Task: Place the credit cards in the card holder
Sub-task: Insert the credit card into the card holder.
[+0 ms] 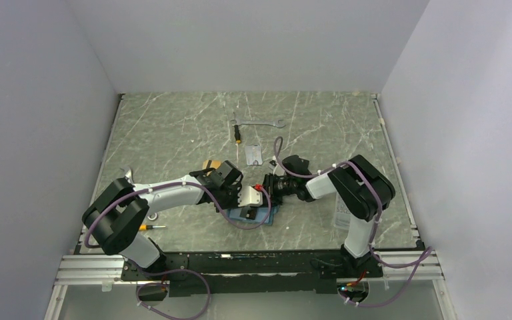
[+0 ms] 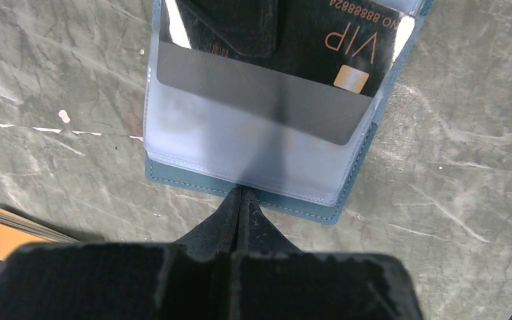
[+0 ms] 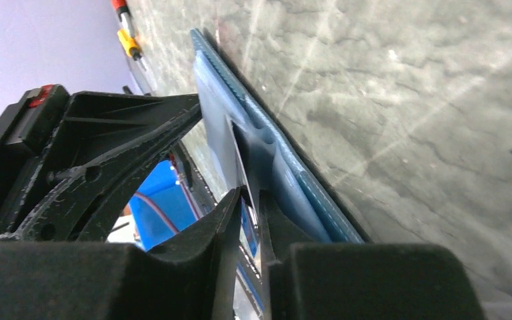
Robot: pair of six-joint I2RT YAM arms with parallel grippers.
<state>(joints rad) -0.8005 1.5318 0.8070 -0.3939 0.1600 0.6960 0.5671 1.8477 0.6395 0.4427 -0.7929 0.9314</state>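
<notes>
The teal card holder (image 1: 270,215) lies open on the table between the two grippers, with its pale clear pockets (image 2: 253,140) facing up. A black VIP credit card (image 2: 320,53) sits partly inside a pocket. My right gripper (image 1: 267,197) is slightly open at this card's far end, and a thin edge shows between its fingers (image 3: 250,200) against the holder (image 3: 307,193). My left gripper (image 2: 242,195) is shut and empty, its tips touching the holder's near edge (image 2: 307,208). A stack of orange-gold cards (image 2: 7,233) lies to the left and also shows in the top view (image 1: 210,164).
A wrench (image 1: 260,124), a small yellow-tipped tool (image 1: 239,137) and a small clear packet (image 1: 253,155) lie at the back. A clear printed packet (image 1: 342,210) lies by the right arm. A yellow-handled tool (image 1: 150,227) lies at the front left. The left gripper's body (image 3: 107,147) is close beside the right fingers.
</notes>
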